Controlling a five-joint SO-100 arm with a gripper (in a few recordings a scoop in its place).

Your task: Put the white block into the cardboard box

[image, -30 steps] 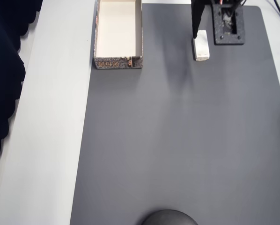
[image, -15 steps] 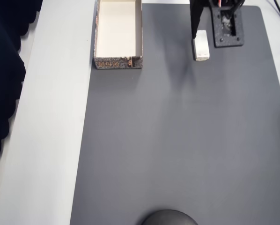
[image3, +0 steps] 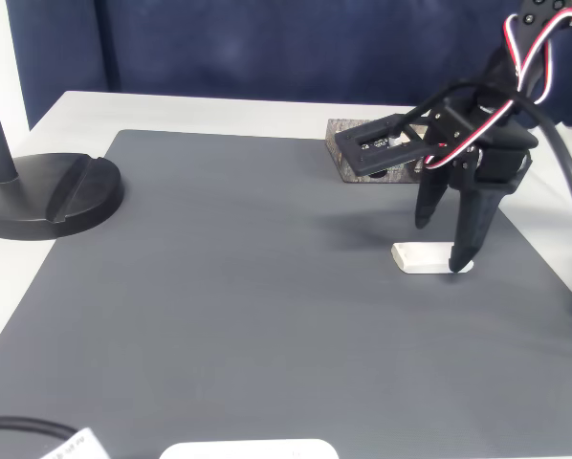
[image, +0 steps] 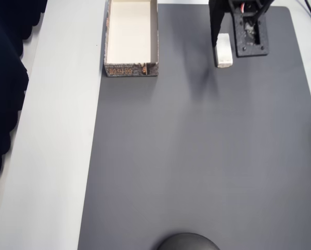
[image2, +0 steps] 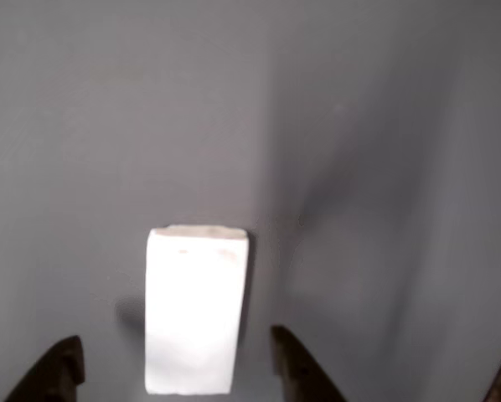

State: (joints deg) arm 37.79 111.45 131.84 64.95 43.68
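The white block (image: 224,50) lies flat on the grey mat near its far right edge in the overhead view. My gripper (image: 225,37) stands over it, open, with one black finger on each side. In the wrist view the block (image2: 196,310) lies lengthwise between the two fingertips (image2: 59,367) with a gap on both sides, so the gripper (image2: 179,368) straddles it. The fixed view shows the gripper (image3: 446,239) pointing down at the block (image3: 422,258), one tip near the mat. The cardboard box (image: 131,39) sits open and holds nothing, at the mat's far left corner; in the fixed view the box (image3: 391,175) is partly behind the arm.
A grey mat (image: 197,156) covers most of the white table (image: 56,156). A black round stand base (image3: 52,191) sits at the mat's edge, also seen as the dark dome (image: 189,242) in the overhead view. Dark blue cloth (image3: 267,48) hangs behind the table.
The gripper has shifted slightly over the block, its left finger reaching a little further along the block's side. The block and the box have not moved.
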